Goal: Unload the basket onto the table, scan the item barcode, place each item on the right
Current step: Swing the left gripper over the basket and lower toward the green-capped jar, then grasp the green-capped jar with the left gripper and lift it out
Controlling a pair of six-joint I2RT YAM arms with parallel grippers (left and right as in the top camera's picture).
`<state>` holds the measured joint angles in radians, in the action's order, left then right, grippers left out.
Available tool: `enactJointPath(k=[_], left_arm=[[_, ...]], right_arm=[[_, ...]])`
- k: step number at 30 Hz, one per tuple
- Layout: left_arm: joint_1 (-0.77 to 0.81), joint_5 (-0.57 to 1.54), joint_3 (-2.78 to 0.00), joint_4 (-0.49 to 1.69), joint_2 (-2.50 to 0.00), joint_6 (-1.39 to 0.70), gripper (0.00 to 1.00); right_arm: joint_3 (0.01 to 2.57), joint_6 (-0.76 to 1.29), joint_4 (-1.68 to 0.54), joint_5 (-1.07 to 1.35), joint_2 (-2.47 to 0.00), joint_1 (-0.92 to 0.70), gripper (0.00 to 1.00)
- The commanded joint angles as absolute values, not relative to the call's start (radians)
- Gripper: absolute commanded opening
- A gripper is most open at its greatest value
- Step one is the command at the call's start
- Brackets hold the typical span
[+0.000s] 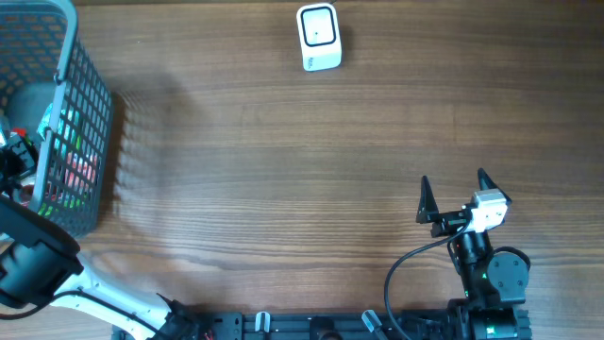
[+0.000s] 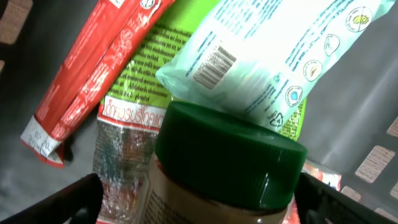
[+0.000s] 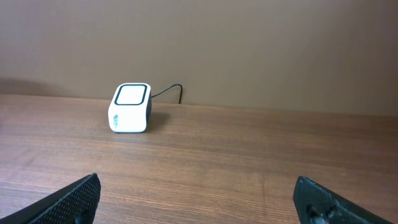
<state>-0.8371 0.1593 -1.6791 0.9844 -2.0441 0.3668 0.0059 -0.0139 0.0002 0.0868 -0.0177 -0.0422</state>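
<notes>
Currently | my left end effector point(image 2: 198, 186): jaws spread, straddling green-lidded jar point(image 2: 230, 155) in basket point(image 1: 85, 104) | jar axis: roughly across my approach, lid toward top of left wrist view | right end effector point(image 1: 454, 189): spread wide, well apart

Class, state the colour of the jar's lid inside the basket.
Dark green; the lid shows best in the left wrist view.

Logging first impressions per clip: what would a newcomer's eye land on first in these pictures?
The left wrist view, crammed with a green jar lid in front of a pale packet showing its barcode, and red packets to the left. From overhead, the grey mesh basket at the left edge and the white scanner at the far edge stand out, with the right claw open at lower right.
</notes>
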Motion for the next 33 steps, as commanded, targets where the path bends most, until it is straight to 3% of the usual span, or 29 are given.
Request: enactJointPath(k=[1,7,14,18,21,26,33], left_arm=[[-0.836,0.194,-1.668,0.972,-2.06,0.39,0.87],[-0.836,0.194,-1.641,0.957,-2.087,0.41,0.82],[-0.836,0.193,-1.633,0.957,-2.117,0.423,0.67],[-0.836,0.194,-1.633,0.957,-2.117,0.424,0.76],[-0.836,0.194,-1.633,0.953,-2.117,0.423,0.76],[-0.836,0.19,-1.634,0.953,-2.112,0.423,0.58],[-0.836,0.19,-1.679,0.955,-2.066,0.411,0.55]], right_arm=[[0.005,-0.026,0.006,0.102,-0.018,-0.038,1.0],[0.005,-0.026,0.006,0.102,-0.018,-0.038,0.99],[0.005,-0.025,0.006,0.102,-0.018,-0.038,1.0],[0.005,-0.026,0.006,0.102,-0.018,-0.038,1.0],[0.005,-0.026,0.006,0.102,-0.018,-0.038,1.0],[0.005,-0.026,0.006,0.102,-0.018,-0.038,1.0],[0.005,-0.026,0.006,0.102,-0.018,-0.038,0.99]])
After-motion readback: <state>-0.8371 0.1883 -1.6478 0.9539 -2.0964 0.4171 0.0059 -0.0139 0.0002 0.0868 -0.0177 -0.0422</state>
